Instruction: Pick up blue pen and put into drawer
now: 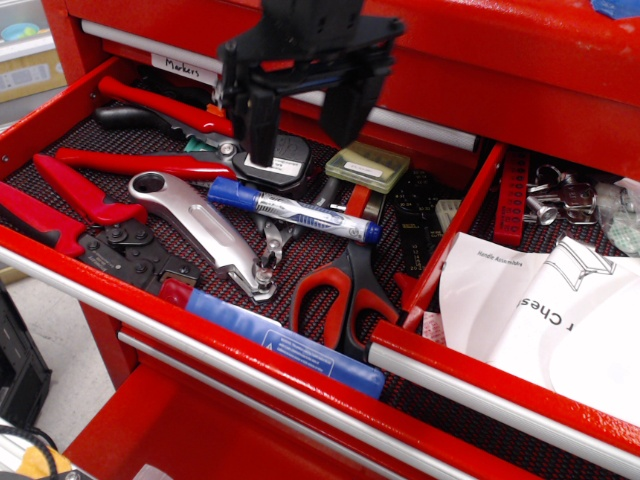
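Plainly, blue pen [294, 211] white-barrelled, blue cap and end, lying across tools, jaws [301, 126] spread open above it

Left drawer's mesh liner [60, 185] carries the blue pen [292, 211]; scissors [345, 285] just right-front of pen, silver utility knife [205, 232] left of it, blue plastic strip [275, 340] in front, red-handled crimpers [80, 220] far left.

I read "Markers" on the white label [188, 67] and "r Ches" on the paper [560, 320].
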### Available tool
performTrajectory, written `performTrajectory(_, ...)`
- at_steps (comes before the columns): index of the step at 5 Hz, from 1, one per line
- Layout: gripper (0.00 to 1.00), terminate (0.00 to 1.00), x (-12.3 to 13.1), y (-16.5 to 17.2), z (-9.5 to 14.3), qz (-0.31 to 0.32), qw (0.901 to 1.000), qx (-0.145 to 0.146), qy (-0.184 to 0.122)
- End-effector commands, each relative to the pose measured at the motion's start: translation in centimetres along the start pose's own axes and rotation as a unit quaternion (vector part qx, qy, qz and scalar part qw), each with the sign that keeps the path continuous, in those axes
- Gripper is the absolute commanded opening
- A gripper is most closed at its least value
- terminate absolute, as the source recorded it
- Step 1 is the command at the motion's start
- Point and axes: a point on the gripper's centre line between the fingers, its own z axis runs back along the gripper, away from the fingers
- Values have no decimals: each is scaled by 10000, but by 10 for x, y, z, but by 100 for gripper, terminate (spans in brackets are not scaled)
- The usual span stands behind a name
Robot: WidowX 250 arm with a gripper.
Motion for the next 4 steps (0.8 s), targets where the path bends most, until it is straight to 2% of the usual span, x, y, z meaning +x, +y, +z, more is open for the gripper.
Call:
performTrajectory(1,100,0,37,-9,-29,1280,9904,-495,-140)
performTrajectory(2,100,0,45,-17,-47,1611,9843,-637,-351)
performTrajectory(3,100,0,49,-22,-62,1838,9794,-747,-386)
performTrajectory(4,100,0,47,-29,-76,2048,9731,-1051,-111)
